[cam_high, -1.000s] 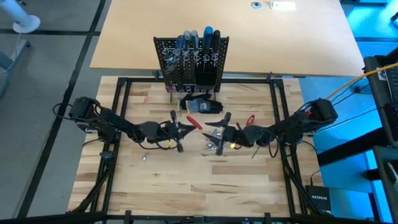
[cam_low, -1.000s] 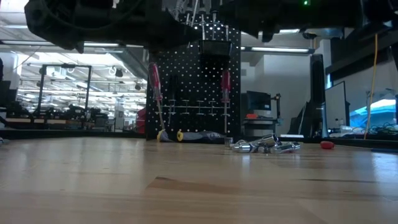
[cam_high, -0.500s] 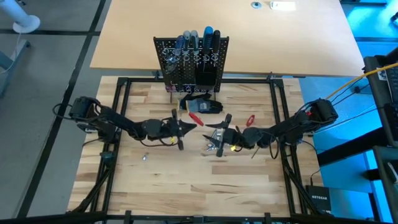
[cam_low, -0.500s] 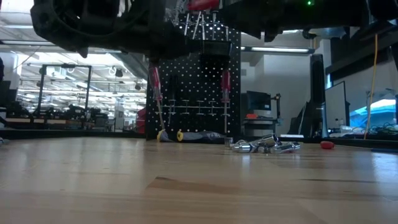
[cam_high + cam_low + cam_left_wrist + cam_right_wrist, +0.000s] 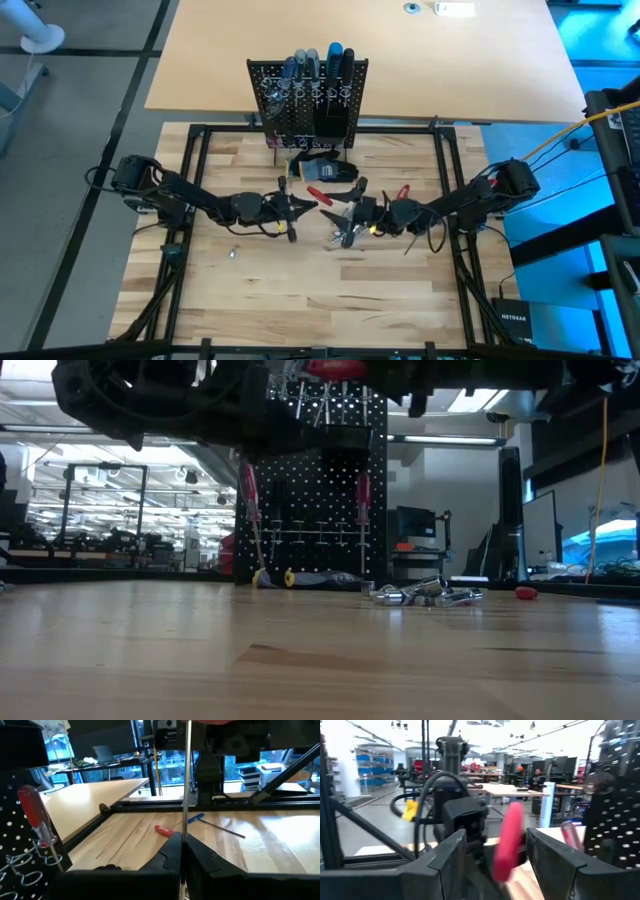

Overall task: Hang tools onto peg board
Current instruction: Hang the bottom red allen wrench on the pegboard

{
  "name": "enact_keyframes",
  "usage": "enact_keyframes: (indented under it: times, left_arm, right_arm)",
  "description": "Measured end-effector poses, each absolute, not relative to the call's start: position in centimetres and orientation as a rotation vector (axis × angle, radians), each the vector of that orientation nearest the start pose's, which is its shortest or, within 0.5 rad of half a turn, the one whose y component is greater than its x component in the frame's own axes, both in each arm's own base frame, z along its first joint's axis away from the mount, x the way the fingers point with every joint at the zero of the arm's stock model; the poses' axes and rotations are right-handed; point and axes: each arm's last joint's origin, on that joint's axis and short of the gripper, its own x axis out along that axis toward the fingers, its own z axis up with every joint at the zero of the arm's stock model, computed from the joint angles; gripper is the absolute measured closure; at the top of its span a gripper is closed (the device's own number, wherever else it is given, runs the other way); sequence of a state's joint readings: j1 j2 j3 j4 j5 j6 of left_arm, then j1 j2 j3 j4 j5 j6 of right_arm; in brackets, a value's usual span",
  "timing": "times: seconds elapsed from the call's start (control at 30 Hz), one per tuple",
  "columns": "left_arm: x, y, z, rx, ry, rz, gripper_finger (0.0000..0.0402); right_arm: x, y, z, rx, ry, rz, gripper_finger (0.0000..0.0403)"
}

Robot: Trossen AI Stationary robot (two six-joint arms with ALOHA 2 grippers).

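pinching a red screwdriver (image 5: 312, 196), left end effector (image 5: 300, 204); right end effector (image 5: 352, 212), spread, now nearer it

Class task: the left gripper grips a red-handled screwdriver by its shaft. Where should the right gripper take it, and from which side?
Take the red handle: it is thicker than the thin shaft, which the left gripper pinches. The right gripper, open, faces it; come in from opposite the left gripper, straddling the handle.
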State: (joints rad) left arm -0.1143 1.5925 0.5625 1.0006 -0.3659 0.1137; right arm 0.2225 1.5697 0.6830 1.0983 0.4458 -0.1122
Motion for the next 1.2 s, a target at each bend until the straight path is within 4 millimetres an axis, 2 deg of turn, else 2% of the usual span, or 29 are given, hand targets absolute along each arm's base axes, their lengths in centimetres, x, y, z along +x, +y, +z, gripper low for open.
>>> enact_keyframes:
  times: [0.2,0.53,0.77,0.93,1.03,1.2]
  left_arm:
    - [29.7,-2.5,18.5,0.128,0.048,0.245,0.0401]
    - [29.7,-2.7,18.5,0.15,0.051,0.236,0.0401]
    - [29.7,-2.7,18.5,0.117,0.047,0.219,0.04]
    - [29.0,-2.5,19.0,0.131,0.121,0.277,0.0359]
    - [27.7,-2.5,20.1,0.12,0.2,0.32,0.0323]
    - [23.8,-3.3,21.7,0.083,0.384,0.282,0.0287]
  right_arm:
    - [31.8,5.9,23.7,-0.038,-0.194,-0.227,0.0209]
    - [31.9,5.7,23.5,-0.07,-0.162,-0.238,0.0347]
    - [31.9,5.7,23.5,-0.123,-0.153,-0.272,0.0347]
    - [31.8,5.5,23.5,-0.15,-0.143,-0.319,0.0343]
    - [31.7,5.3,23.7,-0.17,-0.136,-0.374,0.0342]
    - [32.8,5.2,24.4,-0.237,-0.064,-0.438,0.0343]
